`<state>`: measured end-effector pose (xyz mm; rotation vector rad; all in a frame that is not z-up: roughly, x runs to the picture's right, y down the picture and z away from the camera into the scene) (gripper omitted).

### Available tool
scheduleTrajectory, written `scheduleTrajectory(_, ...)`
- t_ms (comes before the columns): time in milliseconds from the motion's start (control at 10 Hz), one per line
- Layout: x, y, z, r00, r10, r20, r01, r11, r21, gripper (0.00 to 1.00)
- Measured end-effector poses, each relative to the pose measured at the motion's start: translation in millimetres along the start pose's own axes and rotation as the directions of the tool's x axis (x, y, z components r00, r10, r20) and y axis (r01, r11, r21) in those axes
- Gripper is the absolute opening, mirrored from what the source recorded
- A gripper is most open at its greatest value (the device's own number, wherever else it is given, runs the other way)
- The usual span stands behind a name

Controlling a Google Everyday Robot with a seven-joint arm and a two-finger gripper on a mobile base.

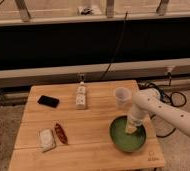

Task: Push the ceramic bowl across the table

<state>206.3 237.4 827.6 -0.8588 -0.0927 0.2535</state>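
One arm (163, 110) angles down; hand (131, 128) inside ceramic bowl (127, 134)

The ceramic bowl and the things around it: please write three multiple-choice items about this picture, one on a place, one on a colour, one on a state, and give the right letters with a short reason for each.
1. Where on the table does the ceramic bowl stand?
A. near the front right corner
B. at the back left corner
C. in the middle

2. What colour is the ceramic bowl?
A. white
B. green
C. red

3. Where is the pincer?
A. high above the black phone
B. down inside the ceramic bowl
C. around the plastic cup

Answers:
1 A, the bowl sits close to the table's front and right edges.
2 B, its inner surface is glossy green with a darker rim.
3 B, the arm reaches down from the right and its tip is within the bowl's rim, while the cup stands apart behind it.
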Motion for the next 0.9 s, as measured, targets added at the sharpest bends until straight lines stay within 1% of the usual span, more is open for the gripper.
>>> scheduleTrajectory(400,0,0,-3,1.000,-0.001,-0.002,0.001,1.000,-0.002,0.04)
scheduleTrajectory(600,-5,-11,-1,1.000,-0.001,0.000,0.001,1.000,0.002,0.04)
scheduleTrajectory(900,-4,-11,-4,1.000,0.000,0.000,0.000,1.000,0.003,0.04)
